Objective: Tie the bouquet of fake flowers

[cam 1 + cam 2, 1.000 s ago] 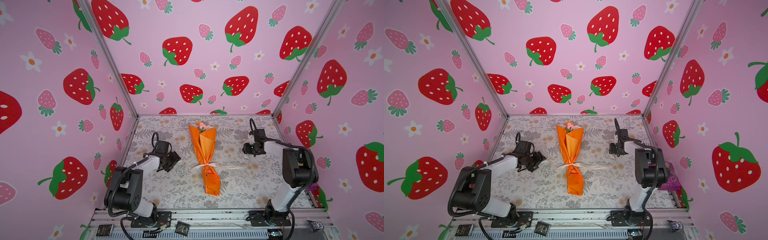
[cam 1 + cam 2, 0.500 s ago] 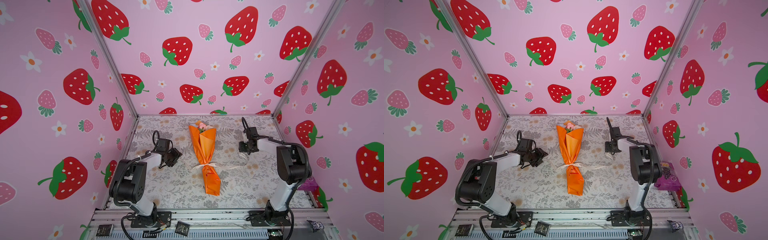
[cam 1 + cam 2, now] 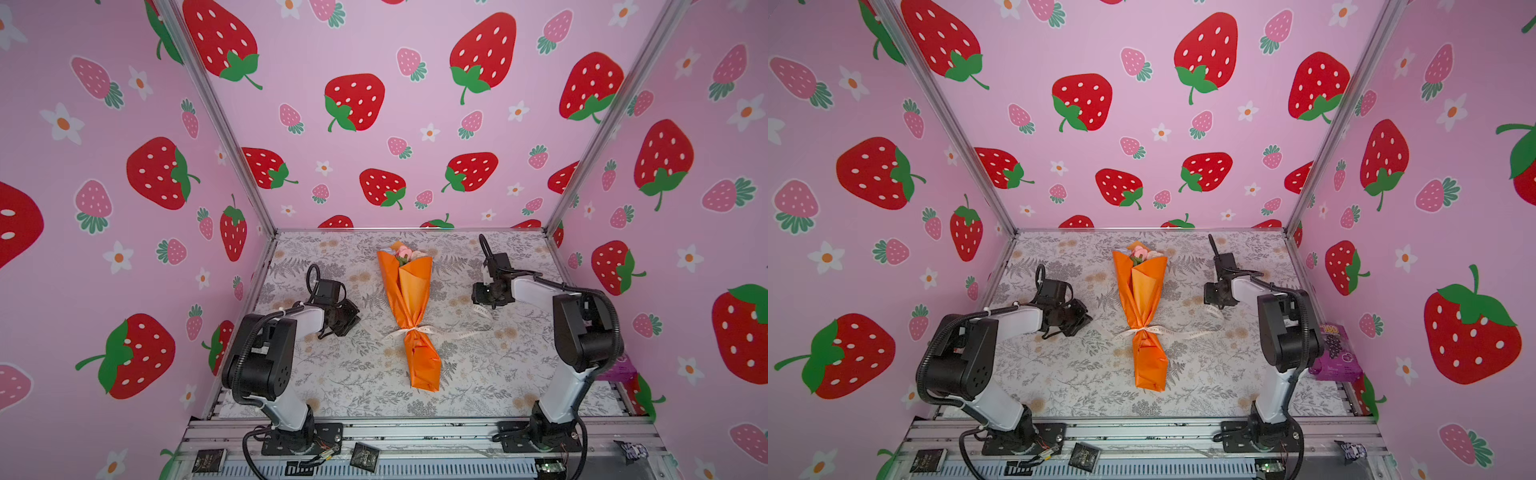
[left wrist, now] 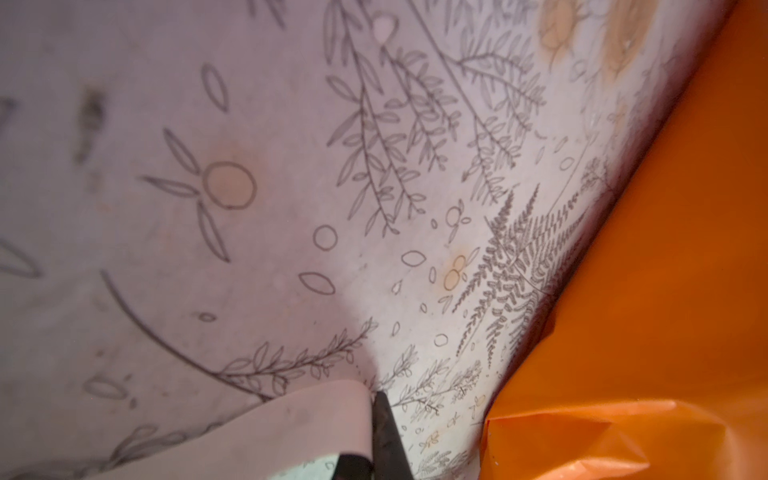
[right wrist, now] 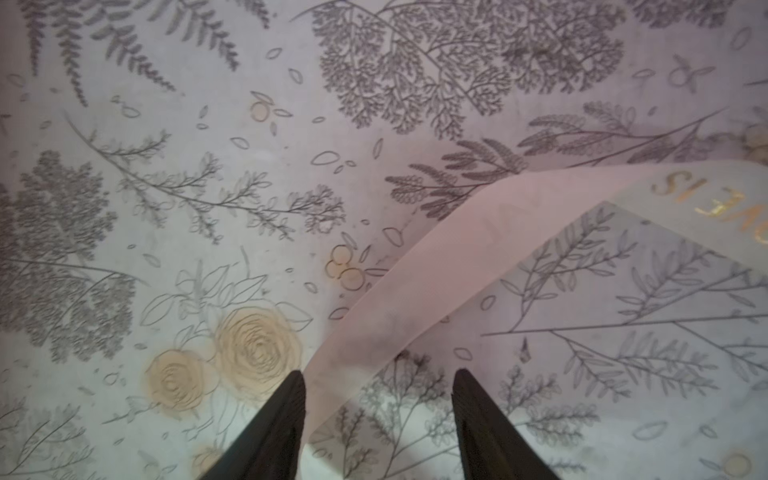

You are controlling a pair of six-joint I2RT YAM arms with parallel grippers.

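The bouquet of fake flowers [image 3: 409, 291] [image 3: 1142, 291] lies in its orange paper cone along the middle of the mat, pink blooms at the far end. A cream ribbon [image 3: 453, 332] [image 3: 1187, 332] is knotted round its narrow waist, with its ends trailing to both sides. My left gripper [image 3: 349, 318] [image 3: 1081, 318] [image 4: 374, 399] sits low just left of the cone [image 4: 665, 311], shut on the ribbon's left end [image 4: 291, 428]. My right gripper [image 3: 482, 293] [image 3: 1212, 293] [image 5: 380, 386] is open over the ribbon's right end [image 5: 457, 249], which lies between its fingers [image 5: 286, 415], close to one of them.
The floral mat [image 3: 332, 374] is boxed in by pink strawberry walls on three sides. A purple packet [image 3: 1335, 353] lies at the right edge behind my right arm. Metal rails and small dark cards [image 3: 365, 455] run along the front.
My left gripper has closed from open onto the ribbon end. My right gripper has shifted a little to the left over the other ribbon end. The bouquet has not moved.
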